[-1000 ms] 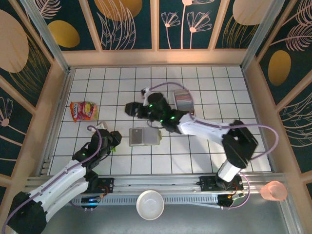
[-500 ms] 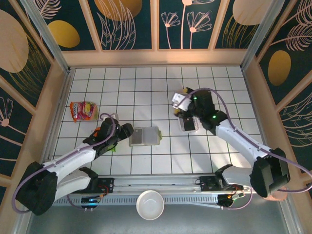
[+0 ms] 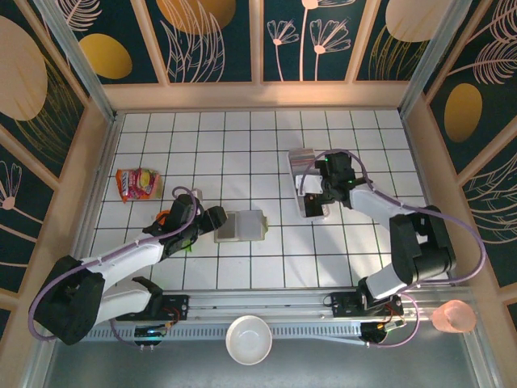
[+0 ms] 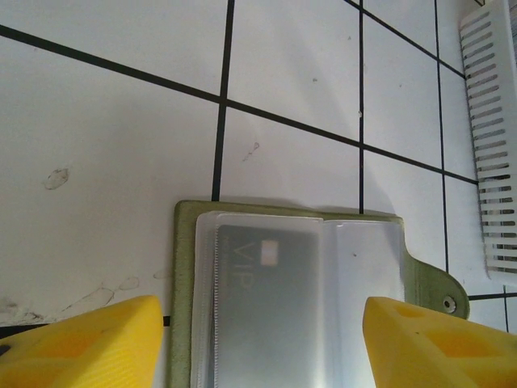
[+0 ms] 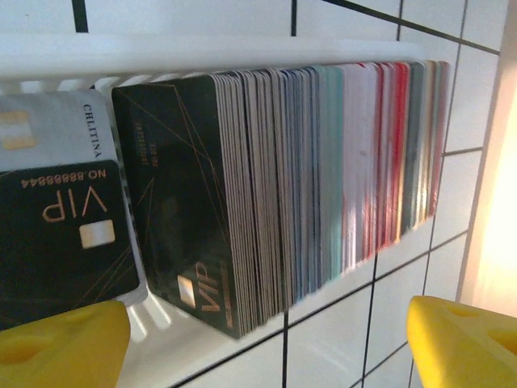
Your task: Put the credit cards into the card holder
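Your right jaws stand wide, the credit cards (image 5: pixel 323 178) packed upright in their white tray (image 5: pixel 202 52) just ahead, row running jaw to jaw; your left jaws, less wide, straddle the open card holder (image 4: pixel 363 299).

Left arm (image 3: pixel 129 257) and right arm (image 3: pixel 371 206) reach forward, jaws spread.
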Robot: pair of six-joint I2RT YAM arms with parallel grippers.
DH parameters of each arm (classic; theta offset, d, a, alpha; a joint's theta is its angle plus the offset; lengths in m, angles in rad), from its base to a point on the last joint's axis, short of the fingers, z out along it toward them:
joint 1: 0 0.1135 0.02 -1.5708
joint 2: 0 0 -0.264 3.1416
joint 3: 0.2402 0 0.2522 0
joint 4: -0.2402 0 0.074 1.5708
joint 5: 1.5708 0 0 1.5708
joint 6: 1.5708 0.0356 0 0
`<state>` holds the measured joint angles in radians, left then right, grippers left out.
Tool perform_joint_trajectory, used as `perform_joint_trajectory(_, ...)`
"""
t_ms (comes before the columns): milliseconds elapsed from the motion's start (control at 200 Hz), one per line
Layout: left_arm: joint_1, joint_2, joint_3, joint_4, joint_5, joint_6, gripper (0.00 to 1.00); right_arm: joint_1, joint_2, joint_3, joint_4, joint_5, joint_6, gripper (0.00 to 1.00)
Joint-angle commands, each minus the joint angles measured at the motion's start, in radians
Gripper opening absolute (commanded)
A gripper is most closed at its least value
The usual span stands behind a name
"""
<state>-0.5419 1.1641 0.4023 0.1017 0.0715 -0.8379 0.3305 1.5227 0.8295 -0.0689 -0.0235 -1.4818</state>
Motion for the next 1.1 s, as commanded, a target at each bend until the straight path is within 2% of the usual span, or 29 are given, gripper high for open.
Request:
perform_joint_trajectory(0, 0.002, -0.009, -0.012, 0.026, 0.017, 0.006, 0.66, 0.022, 0.041, 0.038, 0.079, 0.004, -0.040, 0.86)
perform_joint_trajectory(165, 0.002, -0.016, -0.030, 0.035, 0.019, -0.005, 0.65, 0.045, 0.090, 0.062, 0.098, 0.003, -0.015, 0.82)
perform_joint_trajectory(330, 0.001, -0.026, -0.061, 0.064, 0.033, -0.031, 0.61, 0.067, 0.117, 0.076, 0.098, 0.008, -0.015, 0.72)
perform_joint_trajectory(781, 0.001, -0.034, -0.070, 0.059, 0.031, -0.035, 0.59, 0.067, 0.138, 0.106, 0.089, 0.036, -0.018, 0.70)
perform_joint_trajectory(886, 0.001, -0.037, -0.075, 0.059, 0.028, -0.039, 0.58, 0.068, 0.123, 0.107, 0.078, 0.036, -0.028, 0.62)
perform_joint_trajectory(986, 0.001, -0.037, -0.076, 0.064, 0.035, -0.045, 0.57, 0.067, 0.106, 0.105, 0.064, 0.035, -0.032, 0.60)
perform_joint_trajectory(1096, 0.001, -0.038, -0.079, 0.067, 0.037, -0.049, 0.56, 0.068, 0.096, 0.100, 0.051, 0.036, -0.039, 0.50)
